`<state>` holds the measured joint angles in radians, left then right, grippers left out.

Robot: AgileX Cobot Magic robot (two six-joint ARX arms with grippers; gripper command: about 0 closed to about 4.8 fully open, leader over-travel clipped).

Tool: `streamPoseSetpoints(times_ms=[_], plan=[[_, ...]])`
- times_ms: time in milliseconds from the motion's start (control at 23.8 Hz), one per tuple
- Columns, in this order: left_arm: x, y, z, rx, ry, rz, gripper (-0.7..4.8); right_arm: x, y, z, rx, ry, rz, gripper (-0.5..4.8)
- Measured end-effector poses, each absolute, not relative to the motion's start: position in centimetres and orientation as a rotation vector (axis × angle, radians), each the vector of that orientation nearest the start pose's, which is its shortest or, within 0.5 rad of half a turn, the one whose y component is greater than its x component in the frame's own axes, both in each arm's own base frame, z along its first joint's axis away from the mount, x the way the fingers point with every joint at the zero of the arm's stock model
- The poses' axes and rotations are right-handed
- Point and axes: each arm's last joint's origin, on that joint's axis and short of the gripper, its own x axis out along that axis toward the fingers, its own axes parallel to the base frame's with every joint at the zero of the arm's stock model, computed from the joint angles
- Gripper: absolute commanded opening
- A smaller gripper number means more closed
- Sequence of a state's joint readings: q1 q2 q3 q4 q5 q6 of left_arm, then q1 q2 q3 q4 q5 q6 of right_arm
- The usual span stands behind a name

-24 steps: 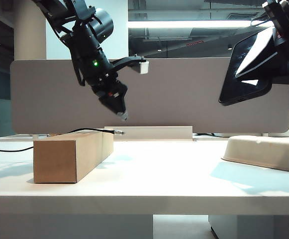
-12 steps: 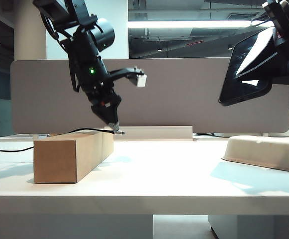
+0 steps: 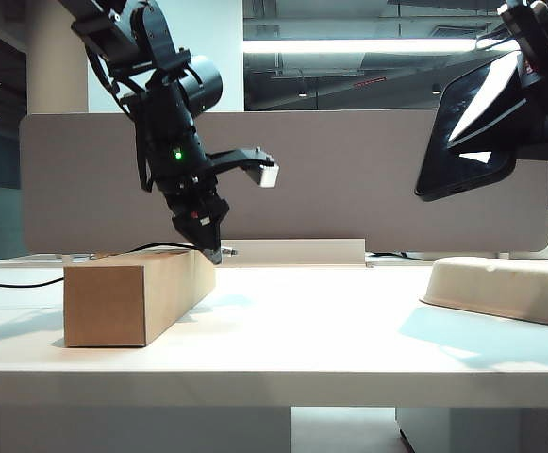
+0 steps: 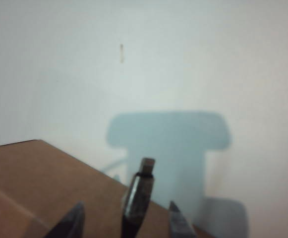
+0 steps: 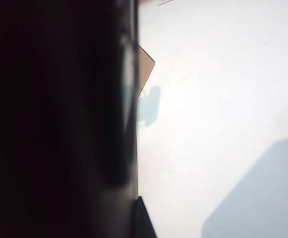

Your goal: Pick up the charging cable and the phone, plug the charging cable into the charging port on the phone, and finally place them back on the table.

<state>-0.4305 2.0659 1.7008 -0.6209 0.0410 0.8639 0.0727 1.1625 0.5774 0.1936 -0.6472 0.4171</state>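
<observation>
The left gripper (image 3: pixel 213 253) is at the far end of the cardboard box (image 3: pixel 141 288), its fingers (image 4: pixel 73 221) spread either side of the charging cable (image 4: pixel 138 198) plug without touching it. The right gripper (image 3: pixel 538 57) is clamped on the phone (image 3: pixel 470 123), holding it tilted high above the beige tray (image 3: pixel 500 288) on the table (image 3: pixel 302 344).

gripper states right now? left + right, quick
Left gripper: open, jaws either side of the charging cable plug on the cardboard box, not yet closed on it.
Right gripper: shut on the phone, held up above the table.
</observation>
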Motion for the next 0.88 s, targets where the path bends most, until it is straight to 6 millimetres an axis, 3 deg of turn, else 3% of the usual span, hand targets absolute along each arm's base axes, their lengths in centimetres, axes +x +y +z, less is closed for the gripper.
streamPoseSetpoints(times_ms=[421,505,715,799,883], plan=[[40.9,-19.2,21.8,0.972,0.737,-0.843,2.00,23.5,3.4,22.6,0.507,0.528,0.616,-0.05],[40.9,-19.5,21.9,0.973,0.716,-0.842,1.52,23.5,3.4,22.6,0.506,0.528,0.614,-0.05],[41.1,-19.6,21.2,0.971,0.730,-0.846,1.41,23.5,3.4,22.6,0.506,0.527,0.614,-0.05],[41.1,-19.5,21.2,0.970,0.731,-0.844,0.83,23.5,3.4,22.6,0.506,0.528,0.614,-0.05],[41.1,-19.6,21.2,0.970,0.731,-0.845,0.73,23.5,3.4,22.6,0.503,0.526,0.615,-0.05]])
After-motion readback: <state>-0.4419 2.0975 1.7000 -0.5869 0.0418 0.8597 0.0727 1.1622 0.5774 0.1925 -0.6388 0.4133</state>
